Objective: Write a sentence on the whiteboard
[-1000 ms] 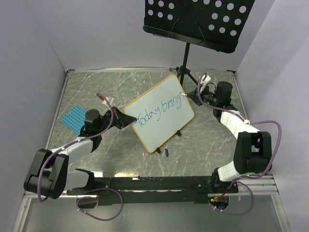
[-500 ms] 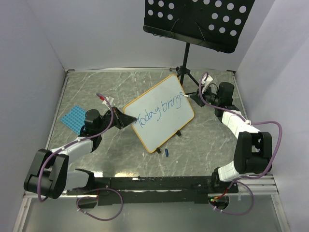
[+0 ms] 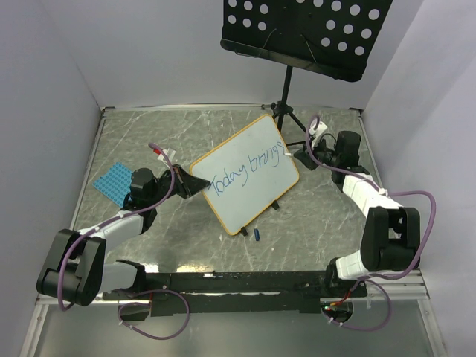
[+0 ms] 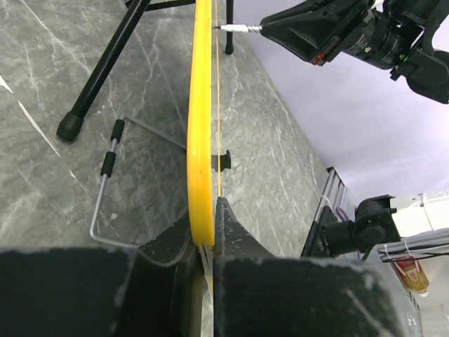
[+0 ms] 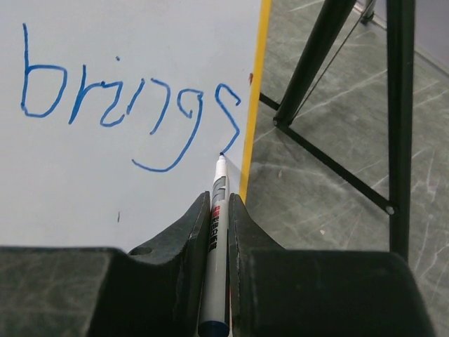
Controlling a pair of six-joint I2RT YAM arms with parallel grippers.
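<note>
The whiteboard, white with an orange-yellow frame, stands tilted on the marble table. Blue handwriting on it, the sentence, reads "Today brings". My left gripper is shut on the board's left edge; in the left wrist view the yellow frame sits clamped between the jaws of this gripper. My right gripper is shut on a grey marker. The marker's blue tip touches the board at the foot of the final "s" of "brings", beside the right frame.
A black perforated music stand rises behind the board, its tripod legs close to the board's right edge. A blue studded mat lies at the left. A small blue cap lies in front of the board.
My right gripper has shifted slightly right and down with the marker, drawing the final "s" near the board's right edge. The left gripper and the board have not moved.
</note>
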